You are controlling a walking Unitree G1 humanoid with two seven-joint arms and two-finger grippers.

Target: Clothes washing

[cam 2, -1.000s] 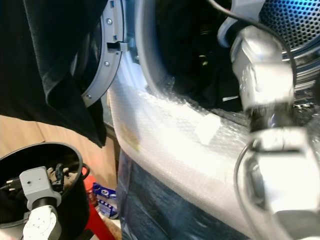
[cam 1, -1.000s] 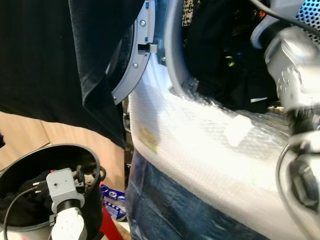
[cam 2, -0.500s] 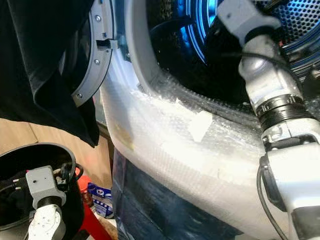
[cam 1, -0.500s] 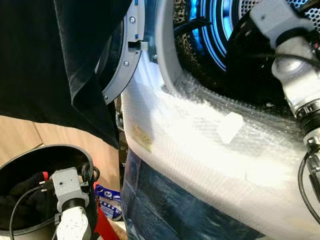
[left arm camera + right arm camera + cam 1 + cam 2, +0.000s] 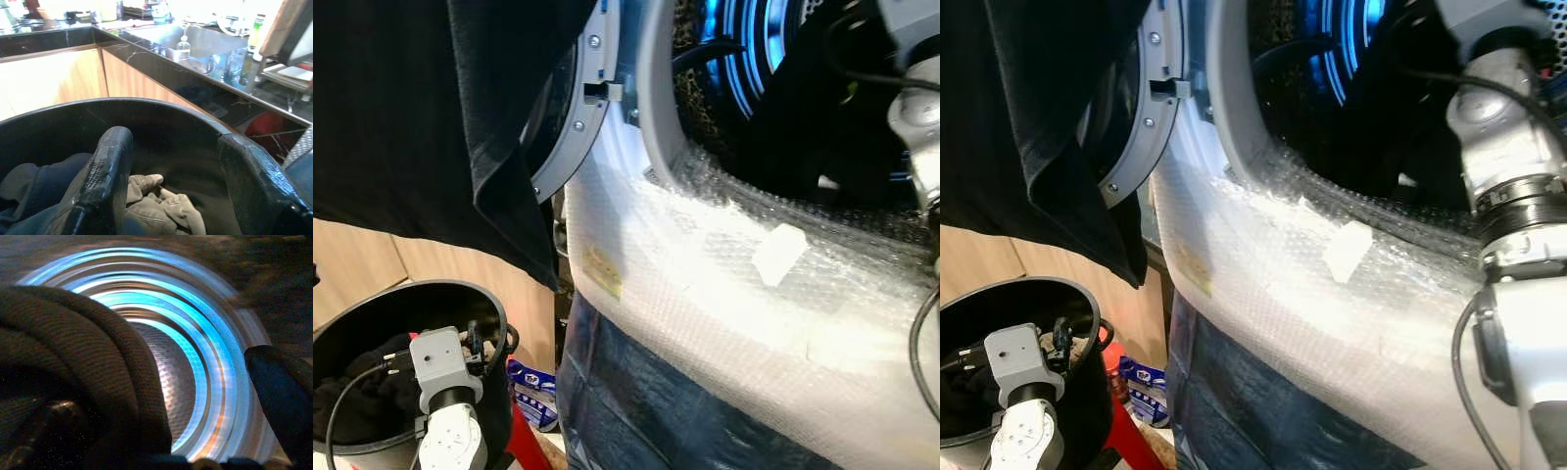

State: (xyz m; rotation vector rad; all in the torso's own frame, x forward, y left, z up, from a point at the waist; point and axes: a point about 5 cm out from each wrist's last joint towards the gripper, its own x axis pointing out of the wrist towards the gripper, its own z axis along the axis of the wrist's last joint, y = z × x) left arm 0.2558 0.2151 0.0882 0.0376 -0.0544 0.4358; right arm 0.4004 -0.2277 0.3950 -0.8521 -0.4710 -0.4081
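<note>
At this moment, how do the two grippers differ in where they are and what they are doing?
The left gripper hangs open over the black bucket of clothes, holding nothing. The right gripper reaches inside the washer drum, lit blue, with dark cloth bunched against one finger. Both have two black fingers.

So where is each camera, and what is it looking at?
Left eye view: on the head, looking down at the washer's padded rim and the bucket; the left arm shows over the bucket.
Right eye view: beside it, same scene; the right arm reaches into the drum.
Left wrist view: looks along the open left gripper into the bucket at clothes.
Right wrist view: inside the drum, along the right gripper.
</note>
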